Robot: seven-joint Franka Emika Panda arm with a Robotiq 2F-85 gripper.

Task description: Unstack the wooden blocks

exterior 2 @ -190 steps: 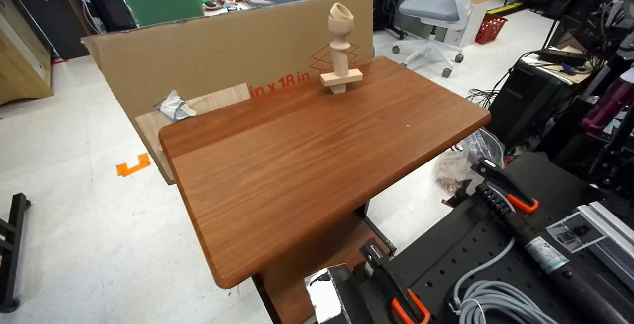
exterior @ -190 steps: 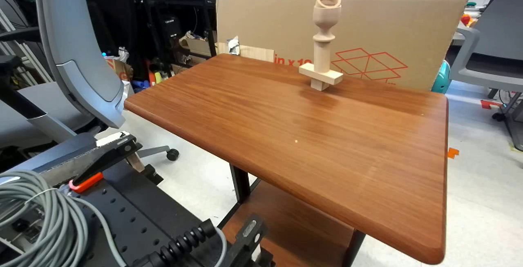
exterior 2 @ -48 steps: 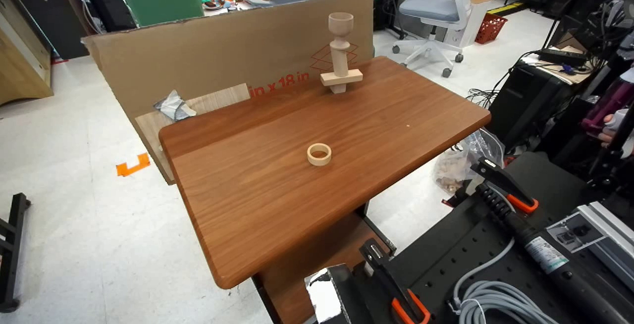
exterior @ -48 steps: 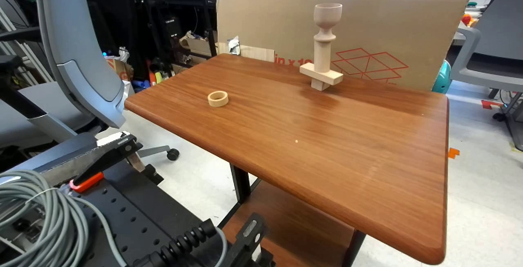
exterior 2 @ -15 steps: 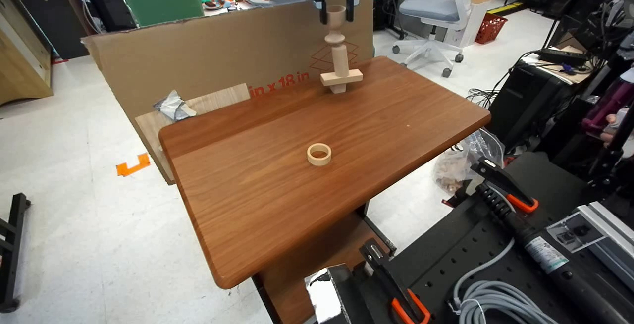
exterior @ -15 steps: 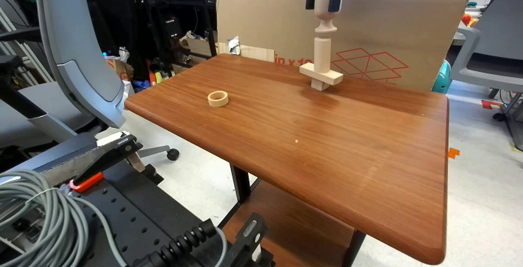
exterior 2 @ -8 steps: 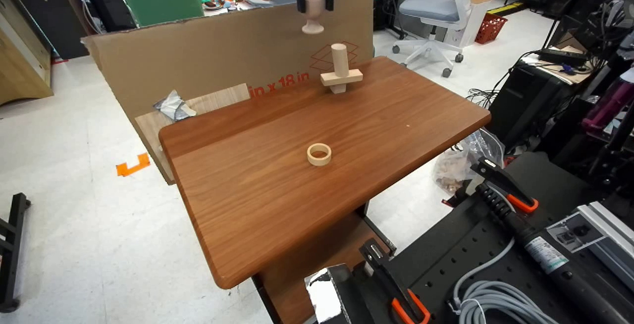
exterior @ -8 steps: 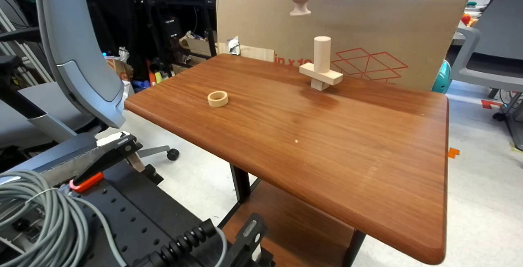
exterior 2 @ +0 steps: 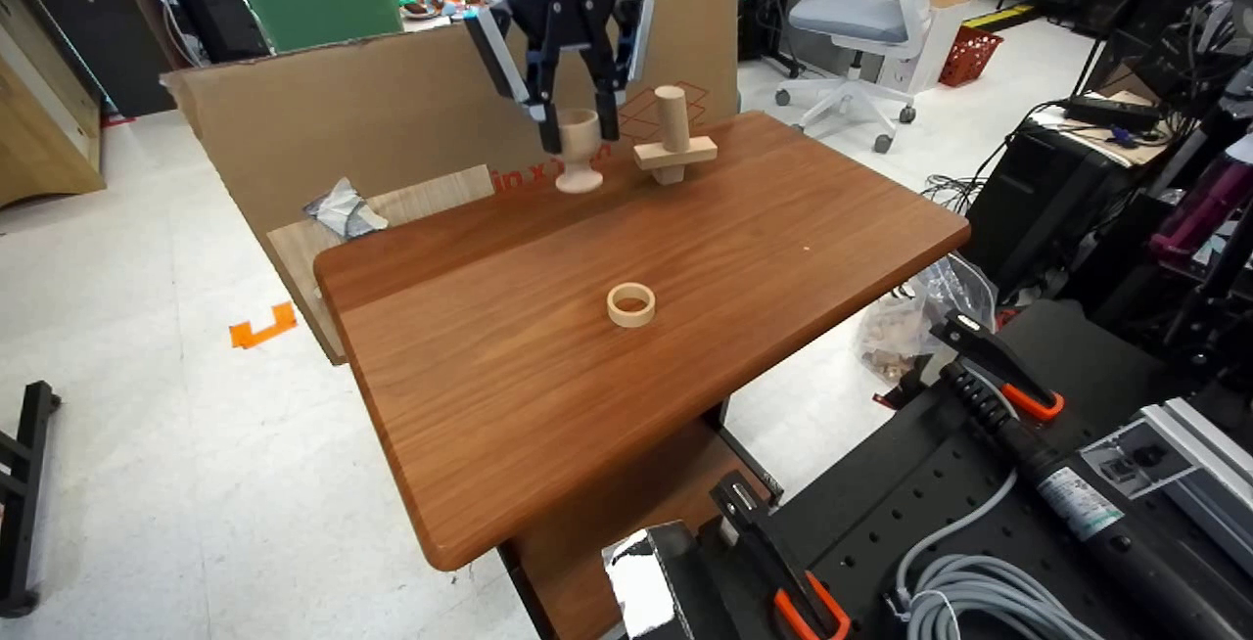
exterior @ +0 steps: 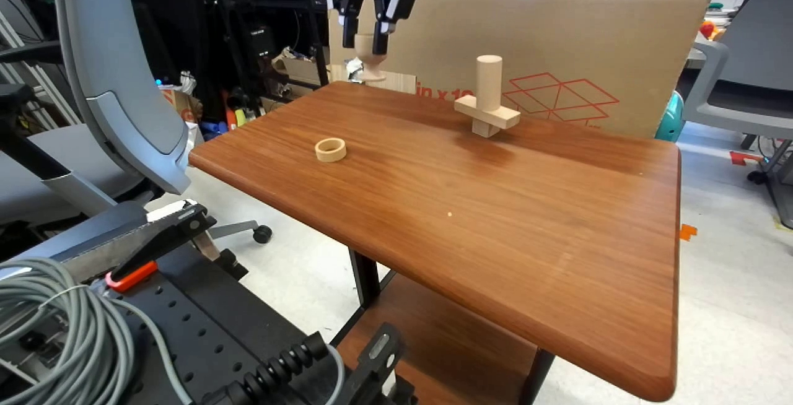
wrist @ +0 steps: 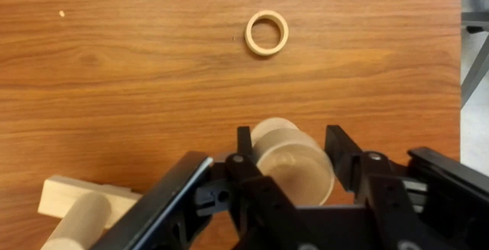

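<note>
Blk gripper (exterior 2: pixel 580 136), pinkish-beige cup (exterior 2: pixel 580 157), pale-yellow ring (exterior: pixel 331 155) contrast w/ brn, grain-streaked tabletop (exterior: pixel 495 219); cream blocks (exterior: pixel 489 92) nr far edge, red-printed tan cardboard (exterior: pixel 557 39) beyond.

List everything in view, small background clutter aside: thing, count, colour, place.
Table: one, brown, mid-scene
Ring: one, pale wood, flat on the table
Small block: one, pale wood, on the table
Plank: one, pale wood, across the small block
Cylinder: one, pale wood, upright on the plank
Cup: one, pale wood, held clear of the table
Cardboard sheet: one, brown with red print, behind the table
Crumpled tape: one piece, silver, by the cardboard sheet
Chairs: at least two, grey, left and right in an exterior view
Perforated board: one, black, foreground
Cable coil: one, grey, on the perforated board
Clamps: at least two, black and orange, on the perforated board
Gripper: one, black, closed on the cup
</note>
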